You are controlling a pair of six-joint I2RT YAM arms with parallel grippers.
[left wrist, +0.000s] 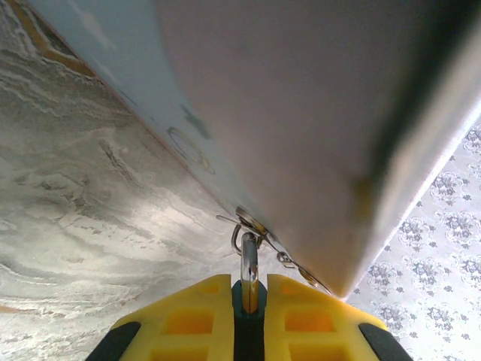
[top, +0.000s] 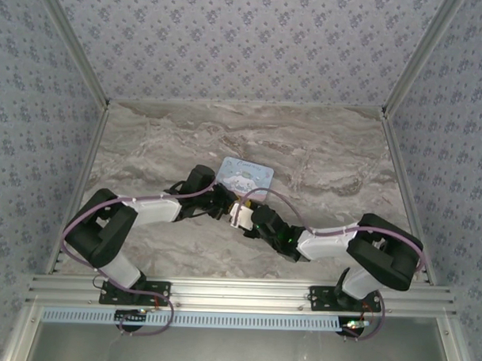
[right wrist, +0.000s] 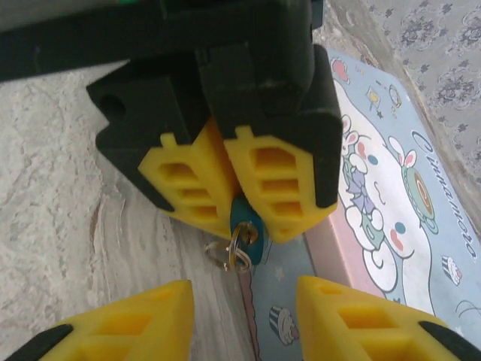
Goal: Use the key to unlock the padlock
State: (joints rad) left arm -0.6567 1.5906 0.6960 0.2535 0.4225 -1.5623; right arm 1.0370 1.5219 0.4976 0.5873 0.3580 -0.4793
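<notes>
The padlock (right wrist: pixel 245 226) is a tiny teal-blue body pinched between the yellow fingers (right wrist: pixel 274 180) of my left gripper (left wrist: pixel 249 284), which is shut on it. A silver ring (right wrist: pixel 234 253) with thin metal pieces hangs at the padlock's brass-coloured spot. I cannot make out a separate key blade. In the left wrist view the ring (left wrist: pixel 249 259) sticks out ahead of the teal body (left wrist: pixel 239 295), right under the tin's edge. My right gripper (right wrist: pixel 244 304) is open just in front of the padlock with nothing between its fingers. From above, both grippers (top: pixel 224 202) (top: pixel 241 216) meet mid-table.
A light blue cartoon-printed tin box (top: pixel 245 178) lies flat on the marble table (top: pixel 329 164), right behind and beside the grippers. Its side wall (left wrist: pixel 301 113) looms close over the left gripper. Patterned walls enclose the table on three sides.
</notes>
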